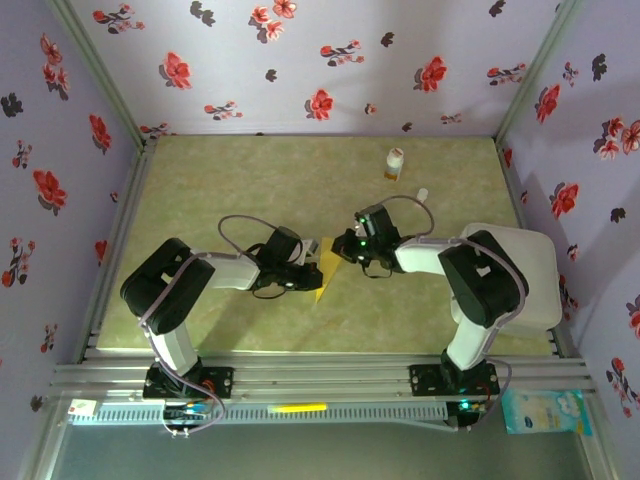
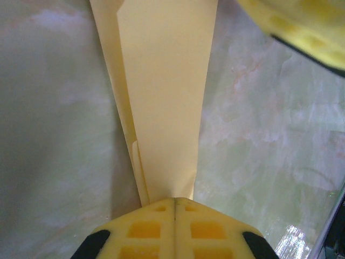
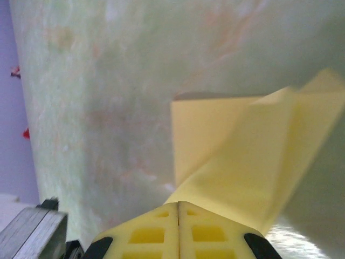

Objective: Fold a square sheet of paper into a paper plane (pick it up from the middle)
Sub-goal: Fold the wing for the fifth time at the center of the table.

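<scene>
Walls: lilac wallpaper printed with red and dark flowers. Tabletop: pale green marbled surface, evenly lit. Aluminium rail along near edge. Metal posts at rear corners.

one paper plane, one bottle

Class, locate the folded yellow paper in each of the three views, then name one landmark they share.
Top external: folded yellow paper mid-table, near the picture's centre.
Left wrist: centre, running from the left claw to the top edge.
Right wrist: right half, rising from the right claw.
Shared landmark: green marbled table.
</scene>
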